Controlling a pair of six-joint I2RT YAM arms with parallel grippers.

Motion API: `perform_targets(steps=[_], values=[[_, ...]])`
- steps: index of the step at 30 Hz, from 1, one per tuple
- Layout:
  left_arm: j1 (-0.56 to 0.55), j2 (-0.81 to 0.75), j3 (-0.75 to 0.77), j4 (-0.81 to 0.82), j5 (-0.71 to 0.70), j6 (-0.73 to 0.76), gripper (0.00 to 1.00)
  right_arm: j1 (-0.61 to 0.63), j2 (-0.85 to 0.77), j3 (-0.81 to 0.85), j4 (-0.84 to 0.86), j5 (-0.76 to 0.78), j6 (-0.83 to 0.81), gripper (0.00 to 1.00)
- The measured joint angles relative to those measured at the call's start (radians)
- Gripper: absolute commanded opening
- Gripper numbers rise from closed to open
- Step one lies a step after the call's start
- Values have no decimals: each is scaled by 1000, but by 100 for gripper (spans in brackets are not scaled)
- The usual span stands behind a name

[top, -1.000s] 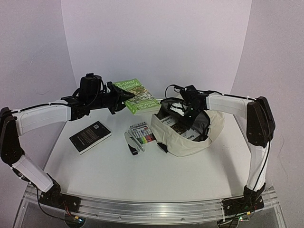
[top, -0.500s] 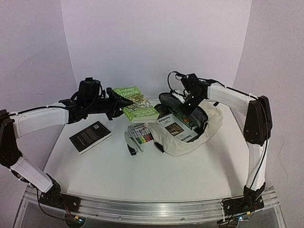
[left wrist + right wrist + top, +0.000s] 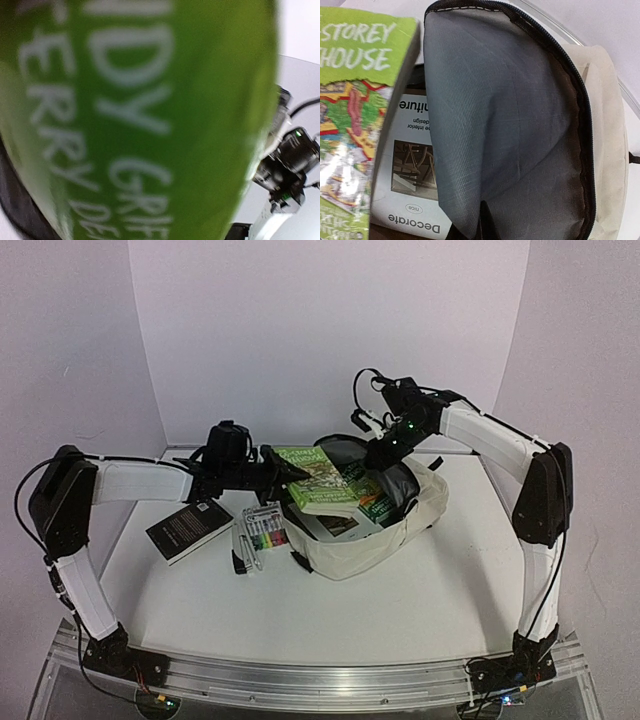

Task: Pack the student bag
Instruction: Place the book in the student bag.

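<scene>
Student bag (image 3: 372,545) lies open; right gripper (image 3: 378,448) is pinched fully closed on its raised flap; left gripper (image 3: 288,472), narrowly parted, clamps green book (image 3: 325,478) at the bag's mouth.

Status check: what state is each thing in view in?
student bag: unzipped, flap lifted
green book: gripped, tilted over bag's mouth
white book: inside bag
black book: closed, flat on table
marker pack: lying on table
left gripper: shut on green book
right gripper: shut on bag's flap
</scene>
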Motion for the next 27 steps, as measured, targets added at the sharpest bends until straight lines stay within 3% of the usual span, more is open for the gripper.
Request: perform_targets(steps=[7,13,27], values=[[-14,92,5,-23,-39,-79,0,0,0,-1,-3,-12,36,0],[-29,128,36,-134,-90,-119,1,0,0,-14,-2,-26,54,0],[-74,415,409,-255,-125,-165,3,-4,-15,-70,31,-72,157,0]])
